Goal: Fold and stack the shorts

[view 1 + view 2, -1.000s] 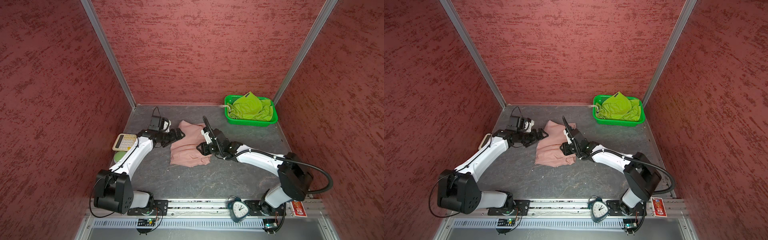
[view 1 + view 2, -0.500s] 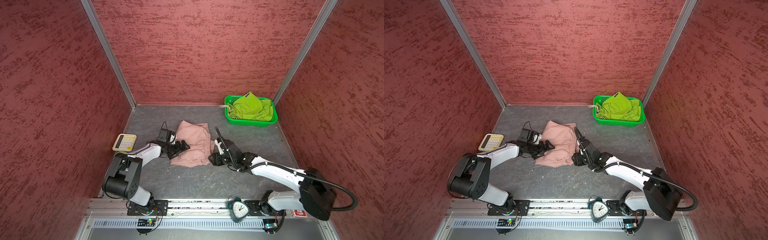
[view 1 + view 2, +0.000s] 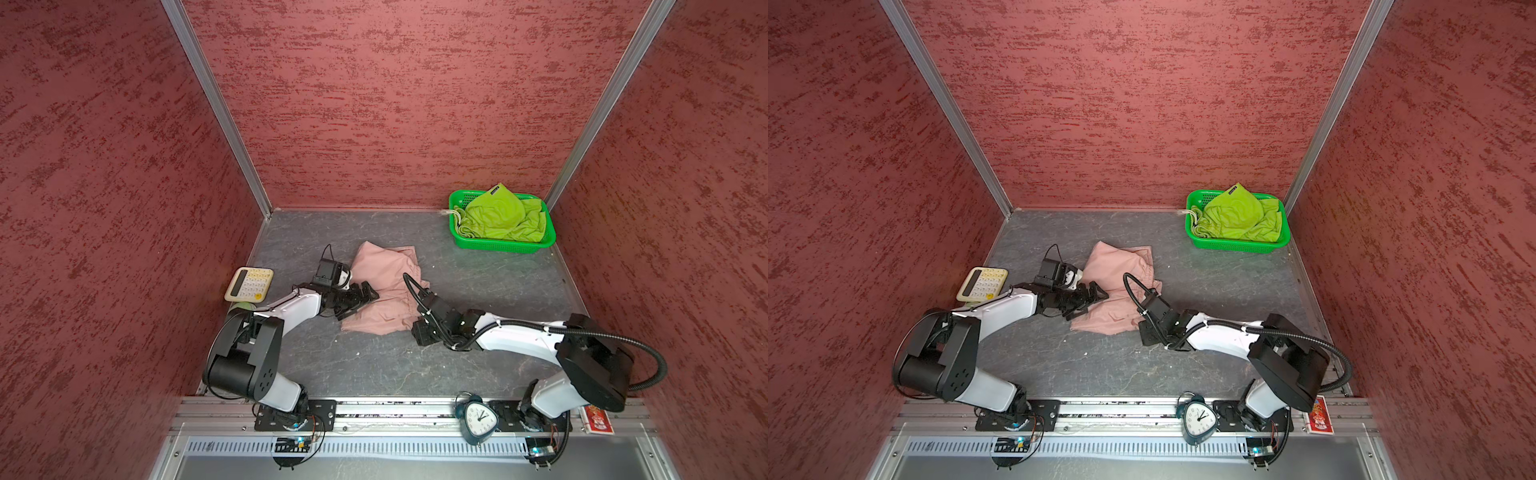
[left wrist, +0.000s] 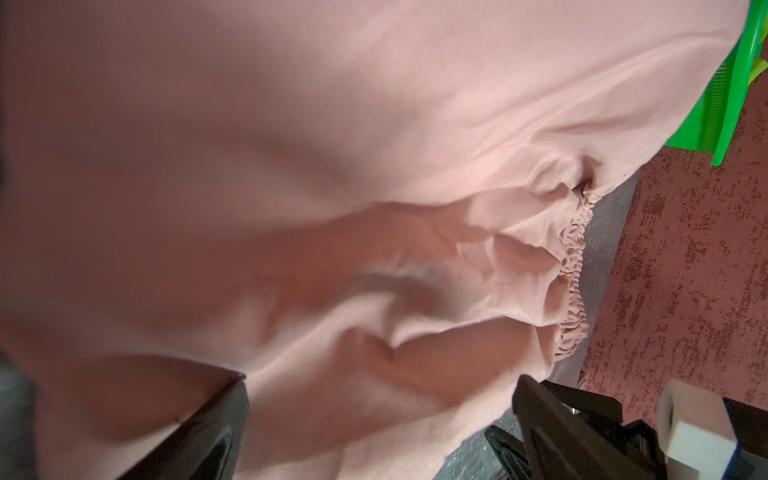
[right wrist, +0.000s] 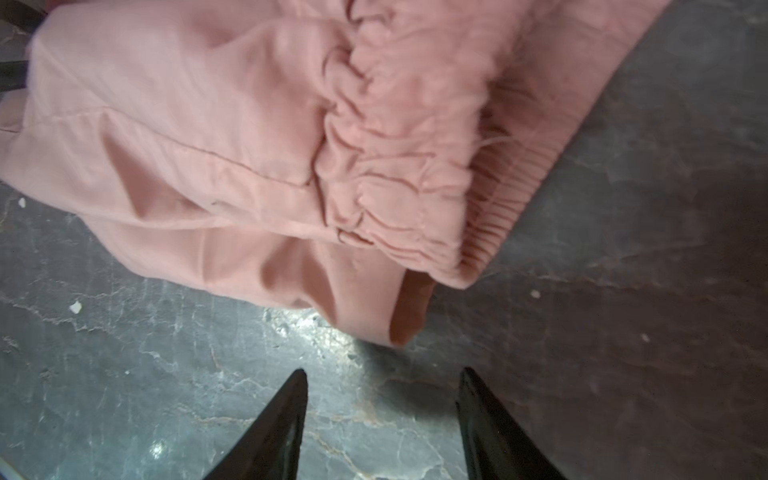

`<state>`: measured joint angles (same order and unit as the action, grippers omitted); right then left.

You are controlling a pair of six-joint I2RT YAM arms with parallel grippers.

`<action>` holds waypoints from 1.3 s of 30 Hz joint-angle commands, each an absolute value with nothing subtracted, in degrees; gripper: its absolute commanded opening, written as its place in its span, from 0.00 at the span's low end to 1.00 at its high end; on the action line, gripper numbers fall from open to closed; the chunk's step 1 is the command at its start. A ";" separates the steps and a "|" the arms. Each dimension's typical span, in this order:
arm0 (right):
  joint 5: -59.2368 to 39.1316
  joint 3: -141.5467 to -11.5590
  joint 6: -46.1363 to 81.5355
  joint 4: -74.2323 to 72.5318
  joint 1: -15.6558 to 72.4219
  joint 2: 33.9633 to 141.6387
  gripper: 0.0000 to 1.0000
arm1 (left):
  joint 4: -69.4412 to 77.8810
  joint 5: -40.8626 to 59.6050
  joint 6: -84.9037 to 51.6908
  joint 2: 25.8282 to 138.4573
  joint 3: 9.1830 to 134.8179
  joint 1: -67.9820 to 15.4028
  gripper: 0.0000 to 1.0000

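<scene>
Where the two pairs lie: pink pair (image 3: 386, 291) rumpled and partly doubled over on the surface (image 3: 374, 365); green pair (image 3: 498, 216) heaped in the basket (image 3: 503, 246), far right of the pink pair and well apart from it.
Left pincer (image 3: 359, 303): at the pink pair's left edge, spread wide, with cloth lying between its fingers but not clamped.
Right pincer (image 5: 382, 374): just off the pink pair's near right corner, parted, holding nothing, bare surface under it.
Progress: likely mid-fold on the pink pair; green pair not yet folded, no stack.
Risk, left: closing here may pinch several layers and drag the fold askew.
Risk, right: the tips seem low, so they may scrape the surface or nip only the corner's top layer, and thin cloth could slip out.
Risk, later: the green pair's drawstring (image 3: 449, 213) hangs over the basket rim and may snag.
Writing: clock (image 3: 478, 419), nearer than the pink pair, shows dial numerals. Nothing is legible on the black tag (image 3: 494, 191) on the green pair, the calculator (image 3: 249, 284) left of the pink pair, or the red card (image 3: 597, 417).
</scene>
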<state>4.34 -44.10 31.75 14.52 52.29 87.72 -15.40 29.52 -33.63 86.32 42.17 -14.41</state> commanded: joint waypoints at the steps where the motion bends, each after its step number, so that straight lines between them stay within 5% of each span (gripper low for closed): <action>1: 8.62 -46.39 31.54 13.22 52.47 87.14 0.57 | -16.21 28.84 -32.54 84.97 41.48 -14.15 0.99; 11: 4.68 -46.56 33.01 10.25 52.47 91.18 0.36 | -16.61 28.71 -31.82 85.32 41.40 -13.72 0.99; 17: 6.17 -44.77 35.77 11.33 52.47 89.15 0.00 | -16.70 28.53 -31.41 85.61 41.31 -13.13 0.99; 25: 5.64 -37.24 43.79 12.58 52.47 84.43 0.00 | -16.56 28.06 -30.84 87.22 41.05 -12.32 0.99; 27: 5.86 -36.61 44.51 13.86 52.47 84.33 0.16 | -16.35 28.19 -30.77 87.67 41.04 -12.33 0.99; 29: 6.69 -37.07 44.08 15.41 52.46 83.84 0.43 | -15.94 28.51 -30.79 88.22 41.04 -12.30 0.99; 32: 9.16 -39.78 41.42 18.34 52.38 81.30 0.57 | -15.48 29.79 -30.77 88.20 41.37 -12.44 0.99; 39: 13.18 -49.36 35.02 23.76 51.82 77.98 0.49 | -20.36 30.77 -29.69 82.54 46.32 -13.57 0.99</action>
<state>9.30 -45.58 38.20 21.04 52.23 79.70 -18.06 29.91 -31.40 86.11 43.05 -12.95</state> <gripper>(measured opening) 0.500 0.994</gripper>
